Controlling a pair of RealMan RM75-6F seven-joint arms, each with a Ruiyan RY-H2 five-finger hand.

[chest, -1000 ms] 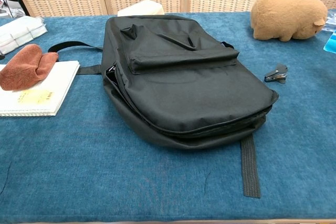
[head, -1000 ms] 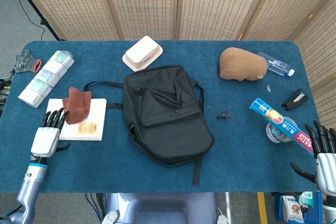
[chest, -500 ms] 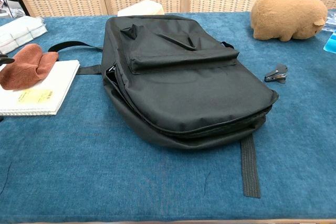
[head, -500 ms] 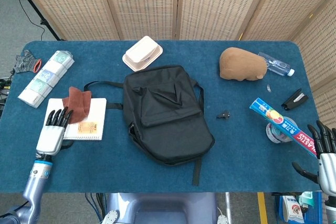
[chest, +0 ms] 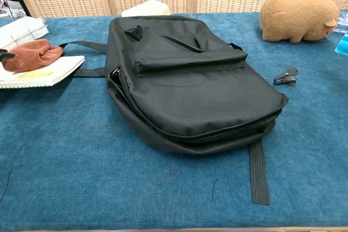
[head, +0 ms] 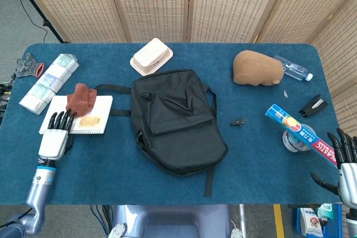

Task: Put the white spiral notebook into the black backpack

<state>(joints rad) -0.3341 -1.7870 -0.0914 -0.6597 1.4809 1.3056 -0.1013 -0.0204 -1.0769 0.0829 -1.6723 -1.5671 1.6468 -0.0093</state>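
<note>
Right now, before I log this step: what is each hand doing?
Left hand: its fingers are at the near edge of the white spiral notebook; whether it grips cannot be told.
Right hand: open, holding nothing.

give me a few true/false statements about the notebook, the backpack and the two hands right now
1. A reddish-brown cloth lies on the white spiral notebook. True.
2. The notebook is already inside the black backpack. False: it is outside, to the backpack's left.
3. The left hand is at the notebook's near edge. True.
4. The right hand holds the brown plush toy. False: it is empty at the table's right edge, far from the toy.
5. A white lidded container sits beyond the backpack. True.
</note>
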